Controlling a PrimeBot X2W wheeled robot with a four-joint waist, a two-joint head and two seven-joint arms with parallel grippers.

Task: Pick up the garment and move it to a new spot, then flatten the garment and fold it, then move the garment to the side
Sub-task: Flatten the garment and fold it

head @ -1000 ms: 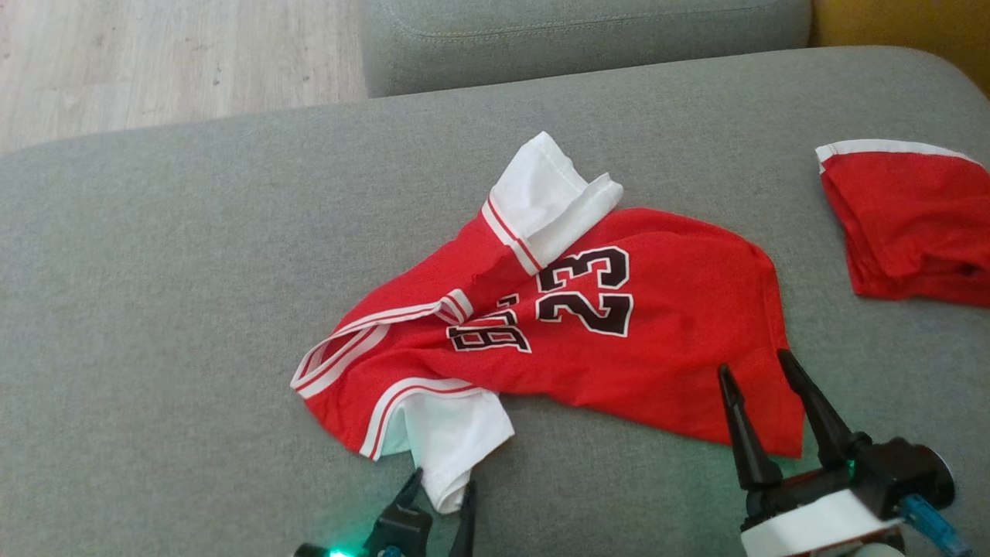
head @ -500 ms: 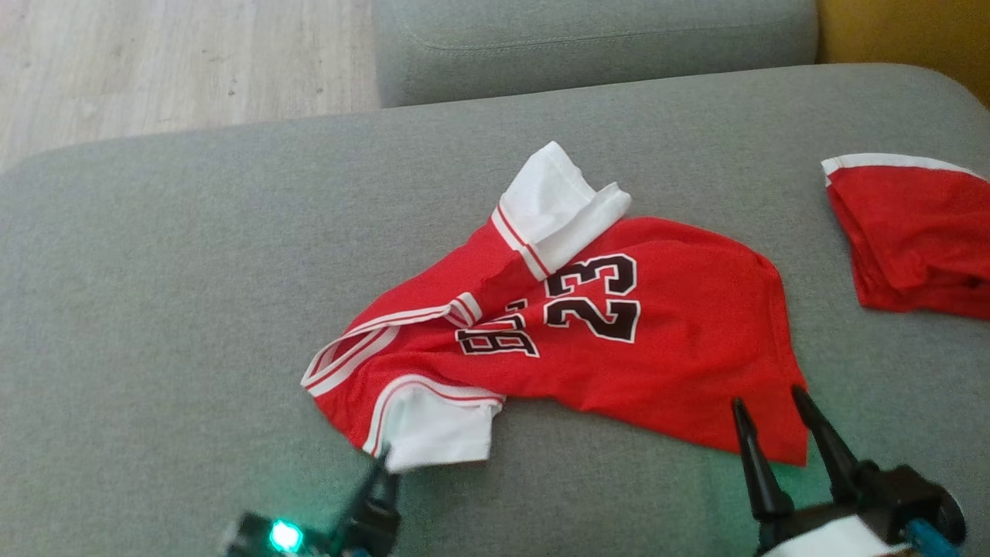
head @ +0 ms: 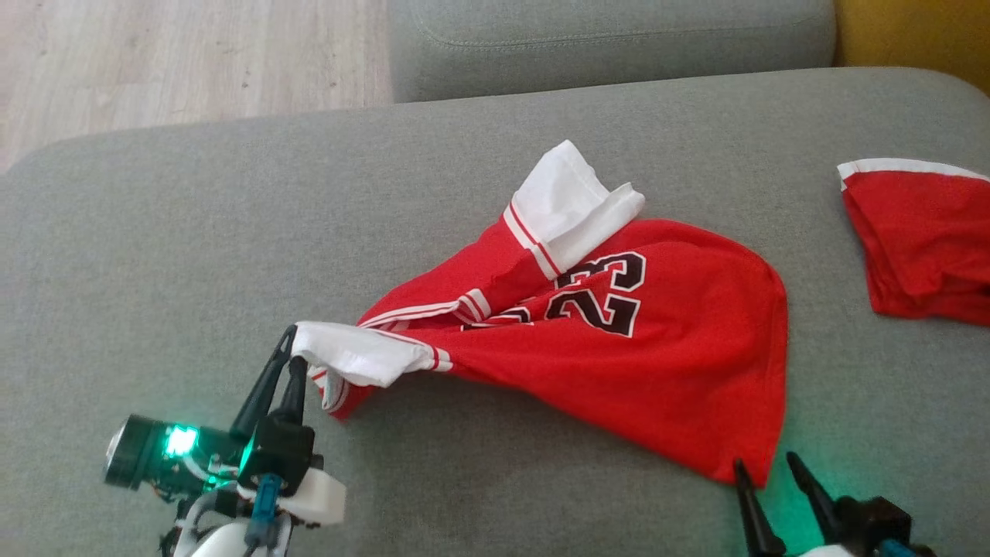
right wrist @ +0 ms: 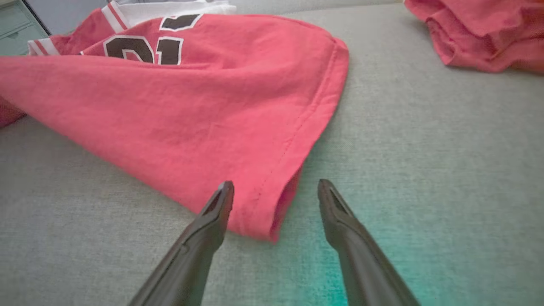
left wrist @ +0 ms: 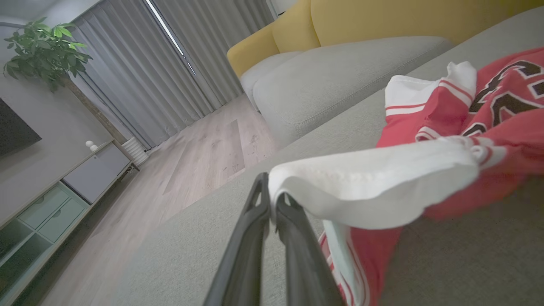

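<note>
Head view: L hand (head: 294, 346) tight on jersey (head: 657, 363) sleeve (head: 360, 356), R hand (head: 764, 461) wide at hem.

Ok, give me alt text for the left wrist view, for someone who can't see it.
The left end effector is shut on the white sleeve of a red jersey that lies crumpled on a grey sofa. Behind are a wooden floor, grey curtains and a leafy plant.
</note>
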